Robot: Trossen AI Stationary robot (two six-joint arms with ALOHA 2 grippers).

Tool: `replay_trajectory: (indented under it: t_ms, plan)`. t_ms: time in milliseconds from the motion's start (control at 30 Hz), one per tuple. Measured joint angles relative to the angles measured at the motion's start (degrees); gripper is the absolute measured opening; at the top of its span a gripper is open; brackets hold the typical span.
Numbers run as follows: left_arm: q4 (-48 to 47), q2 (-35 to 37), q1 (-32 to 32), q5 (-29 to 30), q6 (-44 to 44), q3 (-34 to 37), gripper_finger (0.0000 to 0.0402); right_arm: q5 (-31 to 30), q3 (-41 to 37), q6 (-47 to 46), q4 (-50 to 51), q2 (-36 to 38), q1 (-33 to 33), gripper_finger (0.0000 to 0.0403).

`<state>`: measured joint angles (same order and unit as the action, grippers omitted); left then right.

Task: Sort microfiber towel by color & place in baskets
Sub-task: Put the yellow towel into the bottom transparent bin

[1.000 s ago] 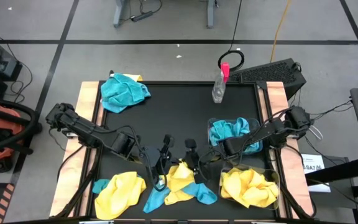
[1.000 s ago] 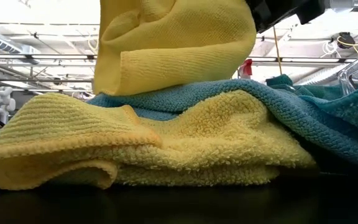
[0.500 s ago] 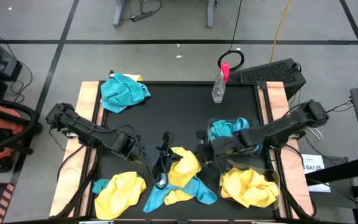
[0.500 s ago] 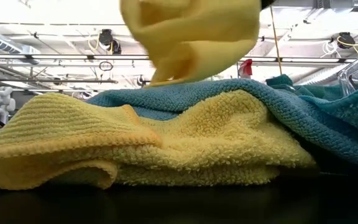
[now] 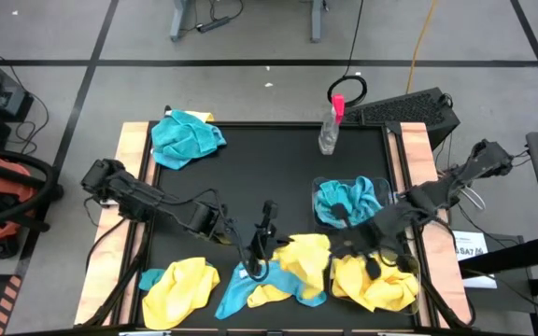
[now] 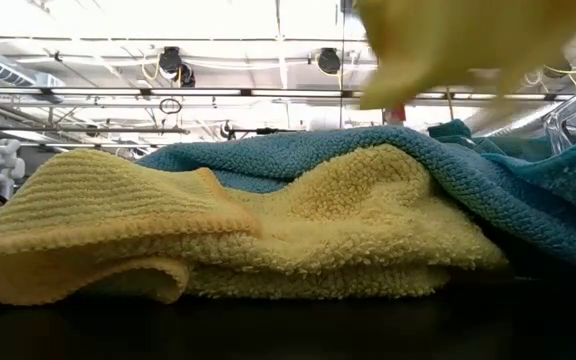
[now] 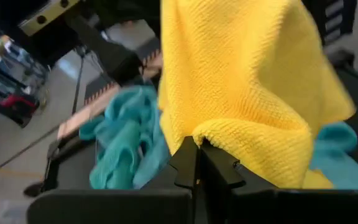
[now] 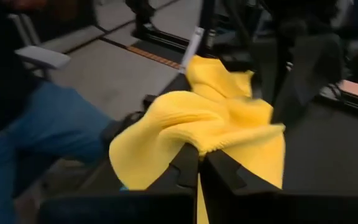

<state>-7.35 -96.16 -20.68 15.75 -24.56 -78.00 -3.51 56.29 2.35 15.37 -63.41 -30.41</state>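
Note:
A yellow microfiber towel (image 5: pixel 308 258) hangs above the table's near middle, between my two grippers. My left gripper (image 5: pixel 271 245) is shut on its left end and my right gripper (image 5: pixel 341 250) is shut on its right end. Under it, a pile of teal and yellow towels (image 5: pixel 267 287) lies on the black table top. The low view shows the held towel (image 6: pixel 468 40) blurred above that pile (image 6: pixel 268 230). At the right stand two clear baskets, one holding teal towels (image 5: pixel 347 200), the other yellow towels (image 5: pixel 375 280). My left gripper pinches a folded edge (image 7: pixel 229 138) of the yellow towel between its two fingers. The fingers come from the table's left, slanting a little downward. The towel rises and drapes beyond them, clear of the pile. My right gripper pinches a bunched fold (image 8: pixel 199 144) of the same towel between its two fingers, coming from the table's right and slanting slightly down. The cloth spreads slack beyond the fingers toward my other gripper.
A teal towel (image 5: pixel 187 138) lies at the far left corner and a yellow one (image 5: pixel 179 289) at the near left. A clear spray bottle with a pink top (image 5: pixel 330 129) stands at the far edge. A person's leg in jeans (image 8: pixel 48 130) shows beyond the table.
My right gripper has drawn back toward the table's right edge and risen, taking the yellow towel's end with it. The towel, which hung low over the pile, has lifted clear and shifted right. My left gripper has followed a little toward the right with its end.

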Motion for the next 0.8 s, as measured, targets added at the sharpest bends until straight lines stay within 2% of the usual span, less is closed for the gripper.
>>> replay_trajectory:
  t_ms: [367, 500, 633, 733, 800]
  plan:
    - [23.63, -7.58, 3.71, -8.62, -3.23, 0.00, 0.0014, 0.66, 0.00, -11.16, 9.65, 5.02, -6.38, 0.0000]
    - [28.61, -10.56, 5.12, -12.26, -3.10, 0.00, 0.0014, 0.61, 1.17, -16.73, 16.94, 5.60, -7.98, 0.0000]
    - [32.71, -13.81, 6.14, -14.18, -2.79, 0.00, 0.0014, 0.33, 1.42, -18.37, 17.86, 5.71, -8.77, 0.0000]
    - [34.90, -15.35, 6.54, -14.21, -2.77, -0.02, 0.0015, -2.83, 1.42, -19.18, 17.91, 4.89, -8.77, 0.0012]
    - [35.25, -16.13, 6.62, -14.35, -2.77, -0.72, 0.0015, -5.78, 1.42, -19.48, 18.43, 4.14, -8.75, 0.0034]
